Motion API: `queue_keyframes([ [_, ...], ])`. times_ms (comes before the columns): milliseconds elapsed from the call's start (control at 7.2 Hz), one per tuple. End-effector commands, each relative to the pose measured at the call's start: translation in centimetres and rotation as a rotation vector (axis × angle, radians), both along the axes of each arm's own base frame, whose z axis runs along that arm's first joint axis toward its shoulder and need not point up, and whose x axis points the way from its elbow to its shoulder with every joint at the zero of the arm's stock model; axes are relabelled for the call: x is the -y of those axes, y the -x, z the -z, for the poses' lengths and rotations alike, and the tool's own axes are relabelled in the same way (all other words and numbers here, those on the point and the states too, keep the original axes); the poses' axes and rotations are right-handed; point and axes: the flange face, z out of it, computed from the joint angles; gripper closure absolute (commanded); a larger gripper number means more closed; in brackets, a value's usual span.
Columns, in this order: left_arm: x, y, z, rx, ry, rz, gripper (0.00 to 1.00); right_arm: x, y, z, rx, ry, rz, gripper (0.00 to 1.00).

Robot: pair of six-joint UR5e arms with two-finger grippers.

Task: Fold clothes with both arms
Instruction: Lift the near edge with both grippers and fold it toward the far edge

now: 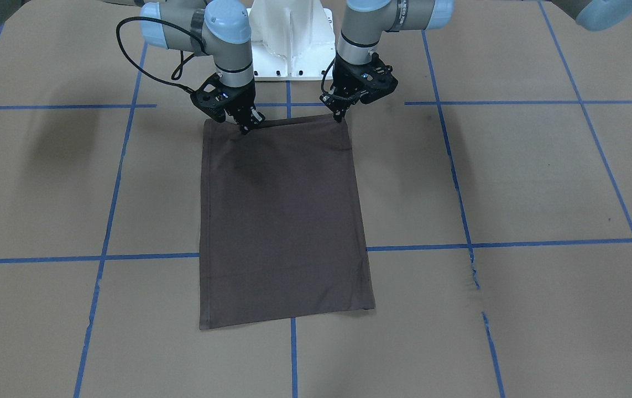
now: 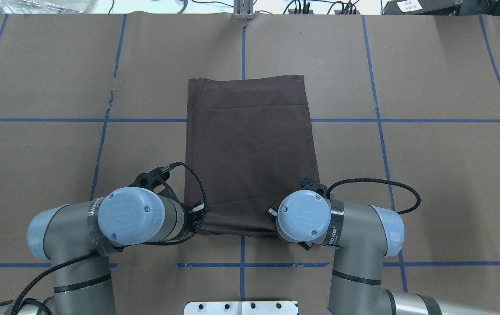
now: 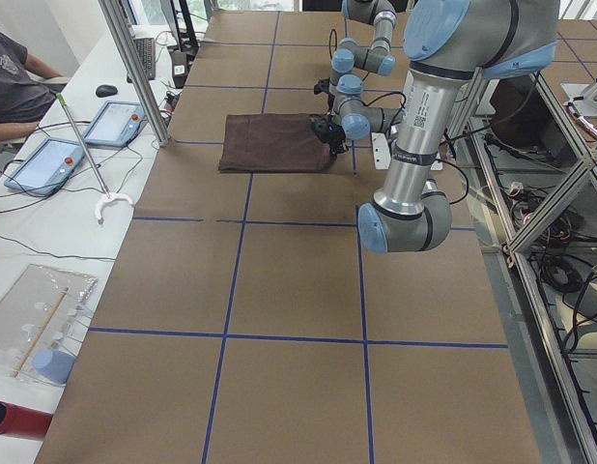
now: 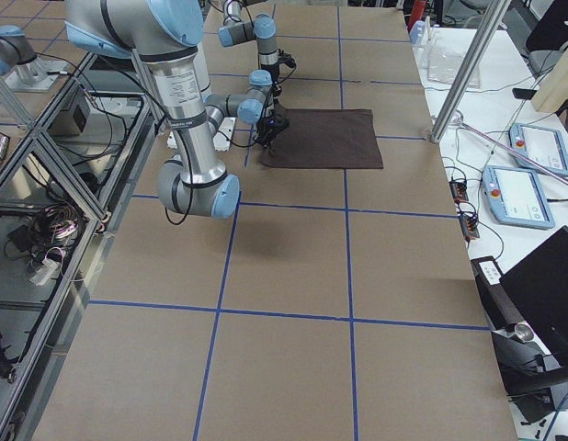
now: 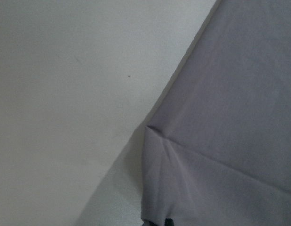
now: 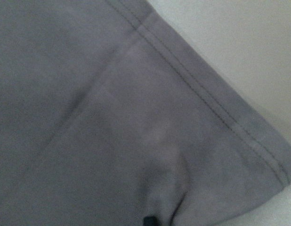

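Observation:
The dark brown-grey T-shirt [image 1: 285, 221] lies flat on the table, folded into a tall rectangle; it also shows in the overhead view [image 2: 250, 148]. Collar and logo are hidden. My left gripper [image 1: 341, 114] is shut on the shirt's corner nearest the robot base, on my left side. The left wrist view shows the fabric [image 5: 221, 141] puckered toward the fingertips. My right gripper [image 1: 246, 126] is closing on the other near edge, close to its corner. The right wrist view shows the hemmed fabric [image 6: 136, 117] bunched at the fingertip [image 6: 149, 220]. In the overhead view both wrists hide the fingers.
The table is covered in brown paper with blue tape lines [image 1: 293, 354]. The white pedestal base [image 1: 291, 38] stands just behind the grippers. In the exterior left view a person [image 3: 14, 82], tablets [image 3: 42, 164] and a metal post [image 3: 134, 68] are beyond the table's far edge.

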Motion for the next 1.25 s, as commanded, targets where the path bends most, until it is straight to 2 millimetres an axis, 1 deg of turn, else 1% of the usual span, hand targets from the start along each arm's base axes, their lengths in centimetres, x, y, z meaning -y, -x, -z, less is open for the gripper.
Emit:
queue_keyframes([
  [0, 0.0, 0.0, 0.0, 0.001, 0.000, 0.000, 1.00, 0.6, -0.9, 1.4, 0.029, -0.008, -0.015, 1.00],
  [278, -0.1, 0.3, -0.1, 0.001, 0.000, -0.002, 1.00, 0.9, -2.1, 2.5, 0.062, -0.013, -0.012, 1.00],
  [417, -0.6, 0.7, -0.1, 0.020, 0.006, -0.008, 1.00, 0.8, -3.4, 3.3, 0.091, -0.019, -0.013, 1.00],
  [556, -1.2, 1.6, 0.8, 0.030, 0.008, -0.016, 1.00, 0.3, -5.2, 3.7, 0.117, -0.027, -0.017, 1.00],
  [695, -3.9, 1.6, 1.9, 0.024, -0.007, -0.066, 1.00, -0.5, -6.4, 4.3, 0.141, -0.032, -0.010, 1.00],
  [834, -6.5, 1.9, 2.8, 0.014, -0.028, -0.127, 1.00, -1.9, -6.3, 5.0, 0.157, -0.033, 0.012, 1.00],
  [973, -8.3, 2.6, 3.6, 0.006, -0.032, -0.160, 1.00, -3.0, -6.0, 5.2, 0.164, -0.035, 0.030, 1.00],
  [1112, -9.9, 2.9, 4.0, 0.005, -0.032, -0.189, 1.00, -3.5, -5.7, 5.2, 0.163, -0.037, 0.039, 1.00],
])
